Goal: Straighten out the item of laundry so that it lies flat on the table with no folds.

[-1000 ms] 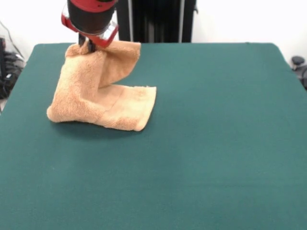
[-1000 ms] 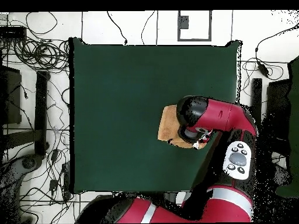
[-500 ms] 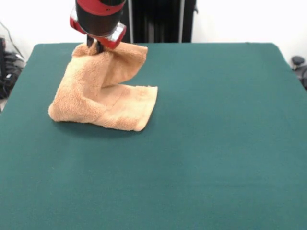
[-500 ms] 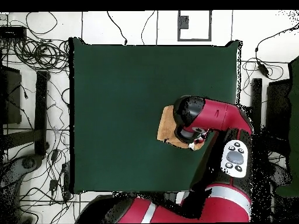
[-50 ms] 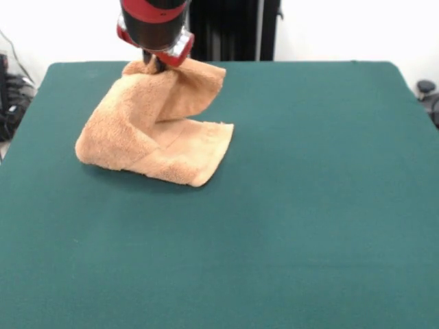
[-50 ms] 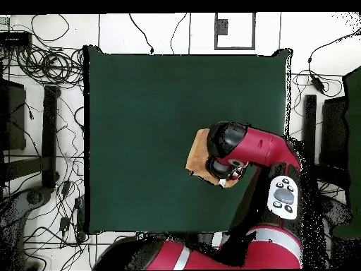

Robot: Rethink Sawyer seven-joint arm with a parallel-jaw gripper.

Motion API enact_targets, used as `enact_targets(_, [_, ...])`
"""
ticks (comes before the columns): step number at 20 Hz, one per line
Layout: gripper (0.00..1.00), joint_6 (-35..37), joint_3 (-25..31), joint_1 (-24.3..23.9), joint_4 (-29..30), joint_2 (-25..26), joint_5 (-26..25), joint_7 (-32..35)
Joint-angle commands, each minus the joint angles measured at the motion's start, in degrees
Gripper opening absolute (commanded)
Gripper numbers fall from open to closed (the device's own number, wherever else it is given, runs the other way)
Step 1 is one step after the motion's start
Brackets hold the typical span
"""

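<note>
The tan-orange towel [image 5: 154,130] is being held up by one pinched portion at its top, where the cloth is being gripped by the claw [image 5: 152,64], which is clenched on a bunched fold just below the red-and-black wrist. From that pinch the cloth is being draped downward in two parts: a broad sheet is hanging slanted toward the picture's left in the front view, ending in a rounded lower corner that is resting on the bench [image 5: 309,205], while a shorter flap is curling to the right of the grip before dropping back inward. The lowest part of the towel is being left lying on the green surface as a flat, roughly rectangular panel pointing toward the right and near side, with a plain woven band showing along its hem. The towel is thus being kept partly raised and folded, not spread flat. It is being seen in the far left part of the bench in the front view, well apart from the right edge. In the overhead view only a tan strip of the towel [image 6: 197,157] is being shown, the remainder being hidden under the arm [image 6: 257,148].
</note>
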Motion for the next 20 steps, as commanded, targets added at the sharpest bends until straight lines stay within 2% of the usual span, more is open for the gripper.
enact_targets(1, [0.0,4.32,8.11,0.13,10.7,2.7,5.91,8.31])
enact_targets(12, [0.0,8.85,8.49,-0.9,9.31,5.49,5.71,5.63])
enact_targets(20, [0.0,12.31,7.19,-0.46,7.64,6.22,4.14,6.57])
